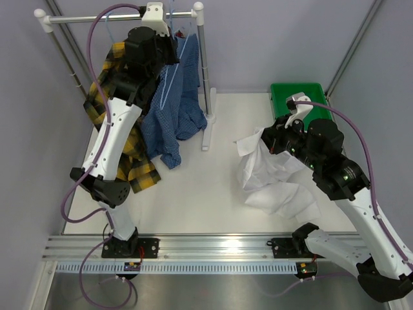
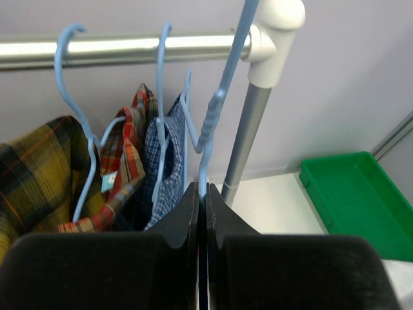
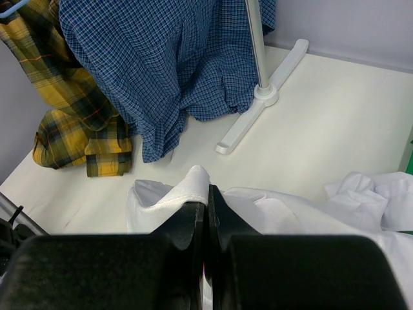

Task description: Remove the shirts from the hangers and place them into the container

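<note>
**Progress.** We judge that one shirt of four is off its hanger and none is binned yet.

- The white shirt lies crumpled on the table, near the bin but not in it.
- The right gripper is clamped on a raised fold of it, so it is held but not carried over.
- The part of the bin that the left wrist view shows has nothing in it.
- The left gripper is up at the rail, pinched tight on the wire of a bare hanger. We take this to be the white shirt's hanger. We cannot tell whether its hook sits on the rail or off it.

**Left to do.**

- The blue shirt and yellow shirt hang from the rail, with their tails reaching down to the table.
- The red shirt shows mostly at the left wrist, squeezed between those two.
- All three must come off their hangers and go in the bin, after the white one.

**In the way.**

- The three shirts are bunched tight and their hooks sit close together, so picking out one will be fiddly.
- The post and its foot stand between the hanging shirts and the bin.
- The left arm lies across the yellow shirt.
- The right arm's own bulk sits between the white shirt and the bin — the carry likely needs a lift first.
</note>
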Tool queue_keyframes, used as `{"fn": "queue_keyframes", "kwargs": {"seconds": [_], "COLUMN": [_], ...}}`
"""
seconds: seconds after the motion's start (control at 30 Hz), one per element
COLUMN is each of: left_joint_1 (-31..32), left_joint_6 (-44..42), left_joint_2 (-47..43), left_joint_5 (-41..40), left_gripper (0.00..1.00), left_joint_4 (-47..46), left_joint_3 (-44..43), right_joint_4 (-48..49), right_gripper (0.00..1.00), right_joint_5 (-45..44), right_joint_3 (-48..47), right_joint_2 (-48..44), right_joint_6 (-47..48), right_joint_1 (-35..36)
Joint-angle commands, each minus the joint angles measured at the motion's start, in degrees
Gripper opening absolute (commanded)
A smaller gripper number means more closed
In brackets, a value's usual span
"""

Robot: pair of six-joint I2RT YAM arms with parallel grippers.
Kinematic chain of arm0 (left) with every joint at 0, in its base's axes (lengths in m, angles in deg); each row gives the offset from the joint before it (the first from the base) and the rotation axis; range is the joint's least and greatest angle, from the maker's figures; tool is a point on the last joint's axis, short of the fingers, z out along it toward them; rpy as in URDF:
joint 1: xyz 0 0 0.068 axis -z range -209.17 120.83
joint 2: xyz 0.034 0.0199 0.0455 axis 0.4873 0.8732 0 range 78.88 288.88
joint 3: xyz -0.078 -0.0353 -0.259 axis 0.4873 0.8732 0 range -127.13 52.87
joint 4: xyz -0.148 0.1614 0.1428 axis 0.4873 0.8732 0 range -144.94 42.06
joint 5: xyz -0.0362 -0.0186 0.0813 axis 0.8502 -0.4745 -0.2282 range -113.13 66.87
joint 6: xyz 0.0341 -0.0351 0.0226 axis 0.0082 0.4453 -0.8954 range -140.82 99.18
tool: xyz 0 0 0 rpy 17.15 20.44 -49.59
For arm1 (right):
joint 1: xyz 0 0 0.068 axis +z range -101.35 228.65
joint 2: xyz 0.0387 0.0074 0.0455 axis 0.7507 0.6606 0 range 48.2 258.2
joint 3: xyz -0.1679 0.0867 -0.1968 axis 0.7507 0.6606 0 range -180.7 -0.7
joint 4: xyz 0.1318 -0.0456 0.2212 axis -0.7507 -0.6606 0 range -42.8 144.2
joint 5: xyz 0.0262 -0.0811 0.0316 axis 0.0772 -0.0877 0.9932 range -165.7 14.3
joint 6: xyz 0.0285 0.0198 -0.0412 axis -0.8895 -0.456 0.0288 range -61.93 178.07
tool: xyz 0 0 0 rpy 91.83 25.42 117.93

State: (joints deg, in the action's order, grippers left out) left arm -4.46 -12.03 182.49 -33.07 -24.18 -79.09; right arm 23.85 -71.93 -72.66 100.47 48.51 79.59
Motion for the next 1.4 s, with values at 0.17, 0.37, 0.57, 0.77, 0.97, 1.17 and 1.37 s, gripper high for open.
{"fn": "queue_keyframes", "kwargs": {"seconds": [0.17, 0.37, 0.57, 0.77, 0.97, 1.17, 1.37], "left_joint_1": [-2.1, -2.3, -3.8, -3.9, -3.9, -3.9, -3.9], "left_joint_6": [-2.6, -0.3, 3.8, 5.0, 4.9, 4.2, 5.1], "left_joint_2": [4.0, 8.4, 12.2, 11.4, 2.6, -7.9, -19.6], "left_joint_5": [7.6, 8.1, 7.4, 8.0, 8.1, 8.5, 12.5], "left_gripper": [0.00, 0.00, 0.00, 0.00, 0.57, 0.73, 0.83], "left_joint_4": [-11.8, -14.1, -14.8, -14.7, -14.7, -14.3, -11.3], "left_joint_3": [-0.4, -0.3, 0.1, 4.9, 13.4, 19.1, 22.3], "right_joint_4": [1.2, -1.5, -2.9, -3.0, -3.4, -4.8, -7.6], "right_gripper": [0.00, 0.00, 0.00, 0.00, 0.00, 0.00, 0.00], "right_joint_5": [0.2, -1.0, -1.1, -1.4, -3.4, -6.3, -8.4], "right_joint_3": [0.8, 0.6, 0.7, 1.4, 2.4, 0.7, -15.6], "right_joint_2": [-0.5, -0.5, -0.5, -0.7, -0.2, 1.6, 9.6], "right_joint_6": [-1.4, -0.9, -0.8, -1.0, -1.3, -2.7, -0.5], "right_joint_1": [-0.2, -0.2, -0.2, -0.2, -0.2, -0.2, -0.2]}}
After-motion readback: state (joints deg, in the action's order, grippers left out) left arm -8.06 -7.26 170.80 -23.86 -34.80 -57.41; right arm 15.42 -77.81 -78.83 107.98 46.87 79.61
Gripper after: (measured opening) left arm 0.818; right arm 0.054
